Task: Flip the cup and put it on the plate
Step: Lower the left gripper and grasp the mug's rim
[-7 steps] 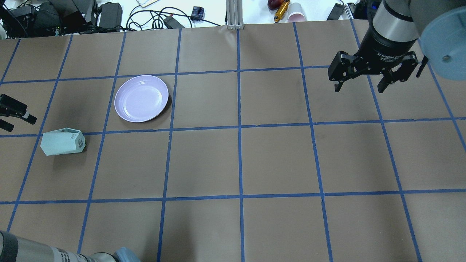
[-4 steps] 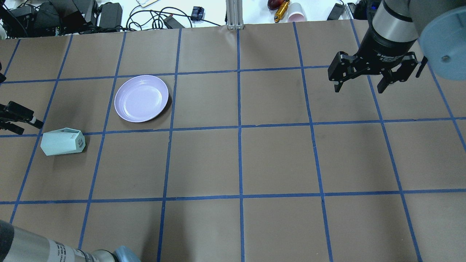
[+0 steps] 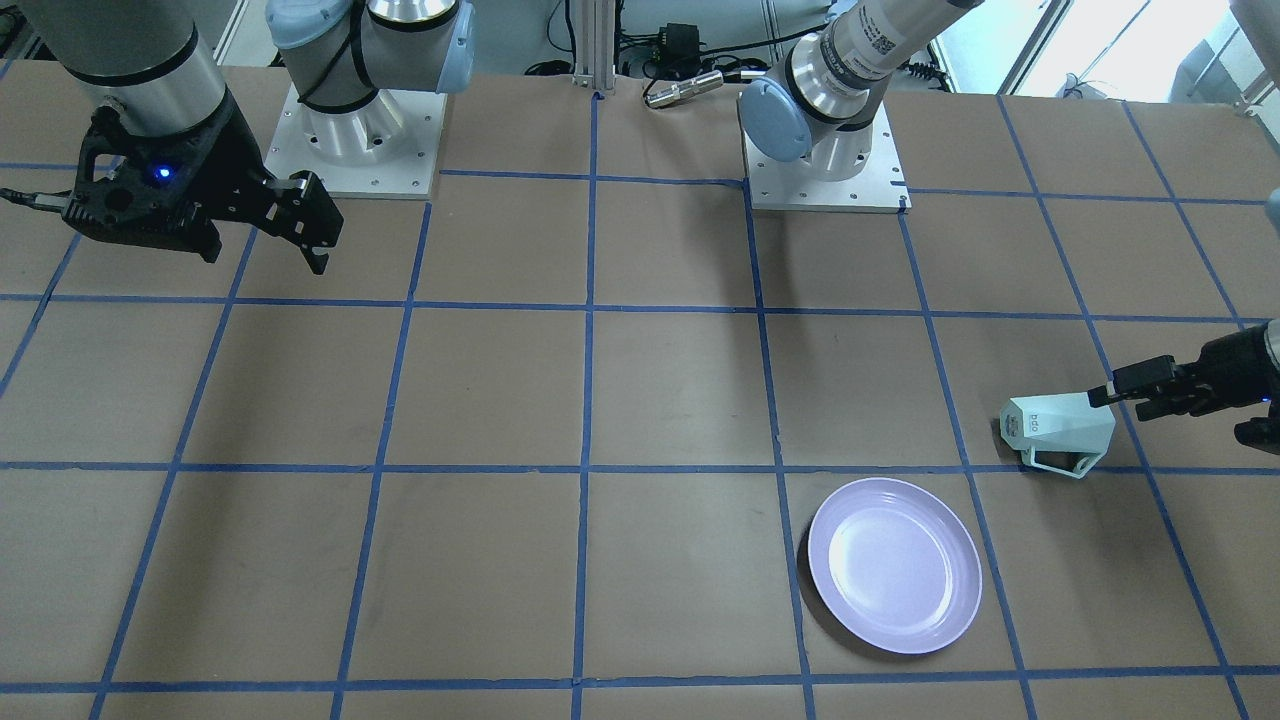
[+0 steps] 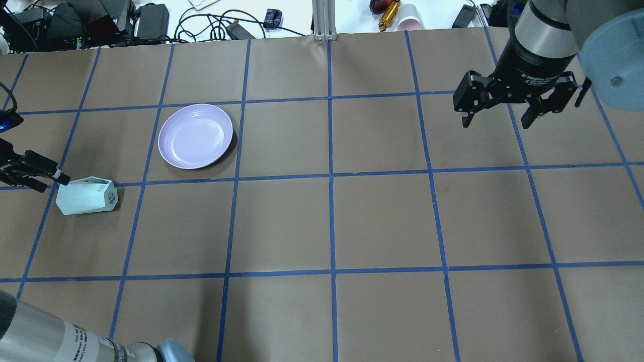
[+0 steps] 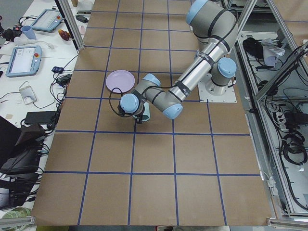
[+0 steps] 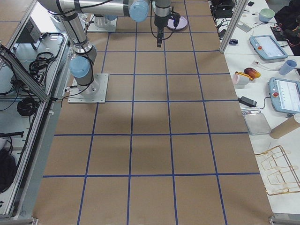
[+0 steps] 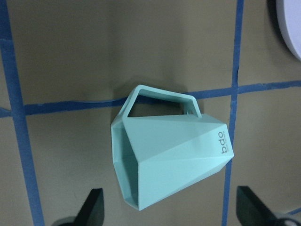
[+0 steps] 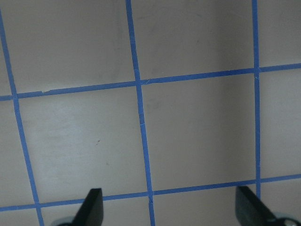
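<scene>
Here, cup (image 4: 86,196): pale mint, faceted, lying on its side at the overhead frame's left.
Plate (image 4: 195,136): glossy lavender, sitting apart, toward the upper right of the cup.
Left gripper (image 4: 50,182): hovering spread wide, just beside the cup's mouth.
Right gripper (image 4: 495,120): hanging spread, upper right.

The mint-green faceted cup (image 4: 85,197) lies on its side at the left end of the table (image 4: 382,221), mouth pointing left, printed base to the right, angular handle on its far side. The glossy lavender plate (image 4: 195,136) sits flat, farther back and right, apart from it.
</scene>
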### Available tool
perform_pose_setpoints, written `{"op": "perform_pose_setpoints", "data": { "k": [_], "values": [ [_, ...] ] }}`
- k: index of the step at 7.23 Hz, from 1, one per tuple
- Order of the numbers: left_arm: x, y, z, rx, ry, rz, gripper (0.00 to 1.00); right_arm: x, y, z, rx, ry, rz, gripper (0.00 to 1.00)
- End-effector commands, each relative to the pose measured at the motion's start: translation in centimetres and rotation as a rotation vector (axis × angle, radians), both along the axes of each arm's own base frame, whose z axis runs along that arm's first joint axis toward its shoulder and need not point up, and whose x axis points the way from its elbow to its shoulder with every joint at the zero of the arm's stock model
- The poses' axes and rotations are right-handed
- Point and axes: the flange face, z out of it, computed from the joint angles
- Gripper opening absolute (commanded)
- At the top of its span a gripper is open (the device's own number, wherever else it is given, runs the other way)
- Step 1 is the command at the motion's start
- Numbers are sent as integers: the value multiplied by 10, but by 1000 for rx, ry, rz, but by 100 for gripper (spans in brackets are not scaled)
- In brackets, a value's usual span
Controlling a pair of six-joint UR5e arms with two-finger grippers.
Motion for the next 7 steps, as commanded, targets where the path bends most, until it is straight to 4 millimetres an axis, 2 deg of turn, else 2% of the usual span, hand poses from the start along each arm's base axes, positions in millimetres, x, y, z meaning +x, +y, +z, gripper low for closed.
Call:
{"op": "perform_pose_setpoints", "data": {
  "k": [1, 3, 7],
  "values": [
    [-3, -5, -17, -25, 63, 7, 100, 0, 0, 0, 0, -1, 0, 100],
    [-3, -6, -35, -4, 86, 10, 100, 0, 0, 1, -1, 0, 0, 100],
    [-13, -3, -50, -2, 151, 34, 100, 0, 0, 0, 0, 1, 0, 100]
  ]
}}
